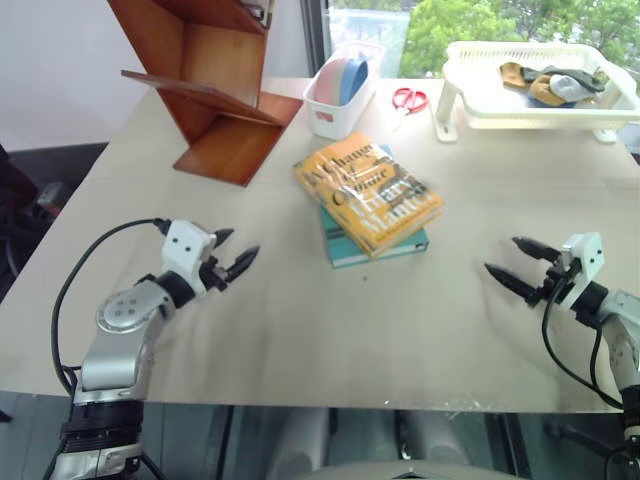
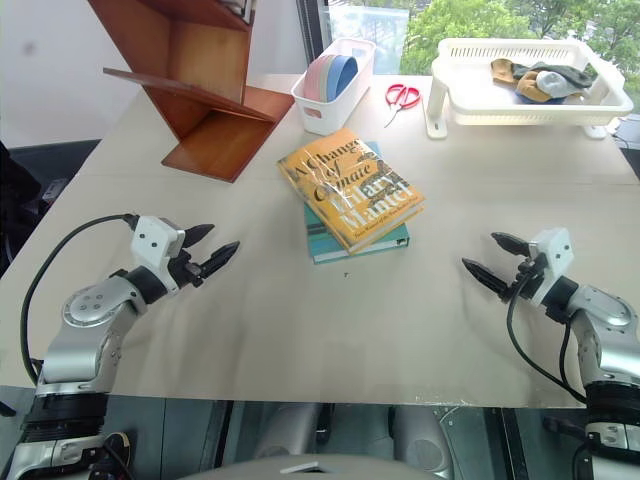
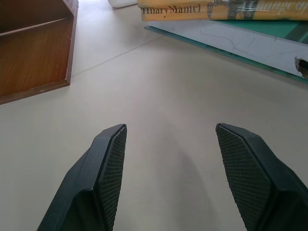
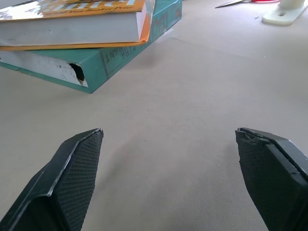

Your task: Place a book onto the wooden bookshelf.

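Step in hand, as judged: pre-grasp — nothing lifted yet. Left gripper (image 1: 238, 252) hangs over the table (image 1: 330, 330) near its near-left corner, jaws spread, nothing between them. Right gripper (image 1: 518, 268) hangs near the near-right corner, jaws also spread wide and empty. Both point inward toward the table's middle, well apart from the books.

Book (image 1: 368, 192) lies flat, cover up, about mid-table and a little toward the far edge. It rests on a teal book (image 1: 342, 248), skewed relative to it, so teal corners show at the near and right sides. Shelf (image 1: 215, 90) stands at the far-left corner, its slanted boards open toward the table's middle; the nearest board rests on the table surface.

Next move, est.: one gripper must reach in to a free edge of the book and pinch the top vol. only — the teal one must stay behind. Cover overhangs slightly on the side seen from the right wrist, which may give the fingers a way in. Left arm is the nearer to the shelf.

Condition of book: yellow-orange hardcover, large dark lettering, glossy cover w/ glare, moderate thickness, pages white at the edge. Looks rigid enough to carry by one edge, though it may sag or slip — glossy surface.

Also on table, far side: white bin (image 1: 342, 95), scissors (image 1: 408, 99), white rack (image 1: 535, 85).
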You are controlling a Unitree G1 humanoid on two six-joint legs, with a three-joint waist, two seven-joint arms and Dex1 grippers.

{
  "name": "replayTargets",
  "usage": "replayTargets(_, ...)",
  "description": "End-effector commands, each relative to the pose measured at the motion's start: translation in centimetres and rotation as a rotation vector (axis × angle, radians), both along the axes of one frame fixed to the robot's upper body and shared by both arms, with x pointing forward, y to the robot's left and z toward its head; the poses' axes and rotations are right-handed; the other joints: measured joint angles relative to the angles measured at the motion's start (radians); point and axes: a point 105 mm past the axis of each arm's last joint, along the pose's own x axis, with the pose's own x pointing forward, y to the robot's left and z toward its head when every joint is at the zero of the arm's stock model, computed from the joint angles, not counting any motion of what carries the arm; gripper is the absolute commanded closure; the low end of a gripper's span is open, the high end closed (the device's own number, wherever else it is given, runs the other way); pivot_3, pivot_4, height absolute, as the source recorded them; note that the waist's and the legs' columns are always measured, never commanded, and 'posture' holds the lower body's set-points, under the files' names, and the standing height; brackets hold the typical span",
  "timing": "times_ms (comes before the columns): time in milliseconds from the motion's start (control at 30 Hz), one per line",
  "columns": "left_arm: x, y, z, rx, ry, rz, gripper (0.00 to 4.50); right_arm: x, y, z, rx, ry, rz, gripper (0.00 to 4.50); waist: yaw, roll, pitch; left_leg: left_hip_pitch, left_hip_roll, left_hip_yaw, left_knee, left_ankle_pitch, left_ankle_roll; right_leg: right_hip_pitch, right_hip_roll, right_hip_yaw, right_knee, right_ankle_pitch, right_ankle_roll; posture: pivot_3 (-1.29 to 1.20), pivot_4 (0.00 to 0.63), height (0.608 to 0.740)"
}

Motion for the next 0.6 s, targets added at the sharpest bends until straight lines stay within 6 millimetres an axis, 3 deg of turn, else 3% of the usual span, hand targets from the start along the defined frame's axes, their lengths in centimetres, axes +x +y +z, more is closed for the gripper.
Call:
replayTargets(33,-0.01,-0.09,1.34,0.014,-0.046,-0.016,1.38,-0.11,-0.28,1.28,0.003,-0.061,-0.002,0.0,0.0,0.0,0.0,0.0,0.0,0.0,0.0,0.0,0.0,0.0,0.0,0.0,0.0,0.0,0.0,0.0,0.15,0.74)
replayTargets(600,-0.03,-0.37,1.34,0.007,-0.048,-0.022,1.38,0.03,-0.24,1.1,0.004,-0.065,0.0,0.0,0.0,0.0,0.0,0.0,0.0,0.0,0.0,0.0,0.0,0.0,0.0,0.0,0.0,0.0,0.0,0.0,0.15,0.74)
